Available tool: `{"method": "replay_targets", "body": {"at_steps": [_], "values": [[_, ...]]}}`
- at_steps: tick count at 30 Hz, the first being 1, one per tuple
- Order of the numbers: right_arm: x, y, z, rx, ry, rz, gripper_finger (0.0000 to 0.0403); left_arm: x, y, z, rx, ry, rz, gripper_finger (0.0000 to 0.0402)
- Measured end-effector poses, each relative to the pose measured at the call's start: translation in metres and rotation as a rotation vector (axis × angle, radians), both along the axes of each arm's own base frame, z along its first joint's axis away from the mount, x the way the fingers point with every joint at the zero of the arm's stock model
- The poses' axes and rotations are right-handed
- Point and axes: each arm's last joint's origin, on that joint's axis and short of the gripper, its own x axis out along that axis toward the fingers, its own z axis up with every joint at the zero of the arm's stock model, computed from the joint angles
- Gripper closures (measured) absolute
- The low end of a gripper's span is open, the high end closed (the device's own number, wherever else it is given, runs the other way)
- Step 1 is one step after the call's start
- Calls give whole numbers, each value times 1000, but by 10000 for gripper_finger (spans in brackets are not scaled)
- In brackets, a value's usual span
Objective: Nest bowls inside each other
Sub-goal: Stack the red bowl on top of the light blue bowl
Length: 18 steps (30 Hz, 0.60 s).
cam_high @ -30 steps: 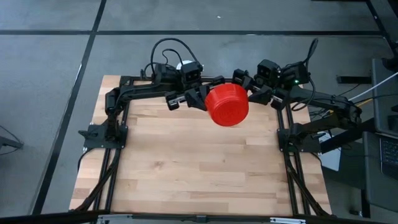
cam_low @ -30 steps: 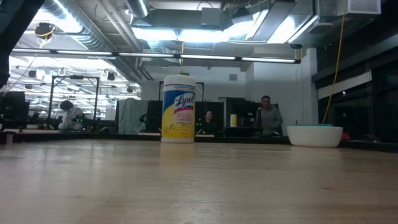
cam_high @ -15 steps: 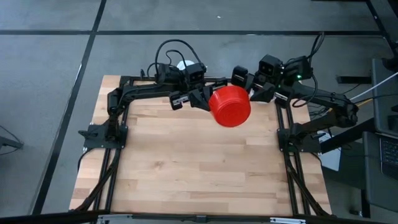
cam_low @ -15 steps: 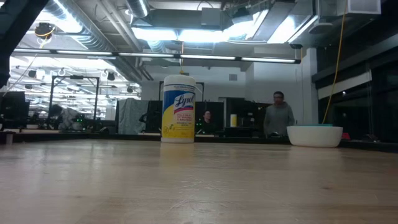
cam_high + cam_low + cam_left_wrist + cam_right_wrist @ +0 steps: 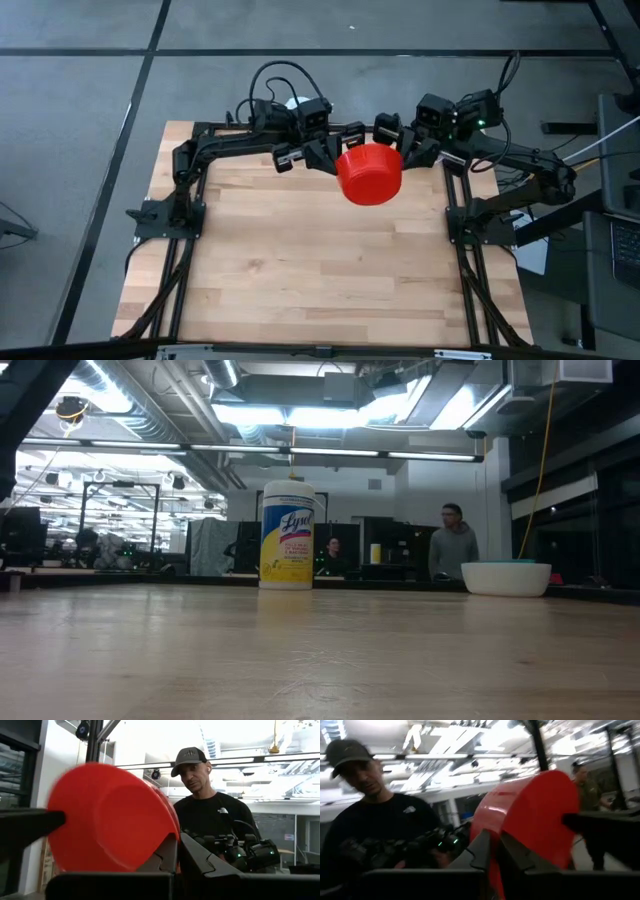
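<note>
Wooden planks make up the surface [image 5: 300, 260], which sits on a dark metal frame over a grey floor; in the low view the room behind it is an open workshop with bright ceiling lights and a person [image 5: 453, 543] standing far back.

At the far edge on the left side, the left arm reaches toward the middle. The left gripper [image 5: 322, 157] has its jaws pressed shut on the rim of the red bowl [image 5: 369, 172]; in the left wrist view the two dark fingers [image 5: 167, 857] meet on the bowl's edge, with the red bowl [image 5: 107, 817] tilted on its side and lifted off the surface.

In the low view a white cylindrical container with a yellow label [image 5: 287, 536] stands upright near the far edge, left of centre.

The red bowl hangs in the air between the two arms, near the far edge at the middle of the surface.

On the right side, the right gripper [image 5: 398, 146] is at the bowl's opposite rim; in the right wrist view its jaws stand narrow, pinching the bowl's edge [image 5: 532, 820] between them. A person in a dark shirt and cap [image 5: 375, 815] stands beyond the arms.

Farther right in the low view, a white bowl [image 5: 505, 577] rests on the surface near the far edge, with a light blue rim showing just inside it.
</note>
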Motion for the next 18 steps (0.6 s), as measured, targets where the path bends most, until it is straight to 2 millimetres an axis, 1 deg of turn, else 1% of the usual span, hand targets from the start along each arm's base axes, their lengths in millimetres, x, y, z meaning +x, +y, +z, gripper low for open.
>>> {"method": "replay_targets", "body": {"at_steps": [2, 5, 7, 15, 18], "values": [[-1, 1, 0, -20, 0, 21, 392, 0, 2, 0, -1, 1, 4, 399], [-1, 1, -1, -32, 0, 28, 394, -1, 3, 0, -5, 0, 8, 398], [-1, 1, -1, -47, 1, 40, 397, -1, 4, 1, -7, 14, 1, 390], [0, 1, -3, -30, 40, 53, 401, -3, 9, -1, 12, 115, -50, 329], [1, 4, -2, -18, 46, 60, 401, -6, 16, 0, 25, 162, -61, 308]]}}
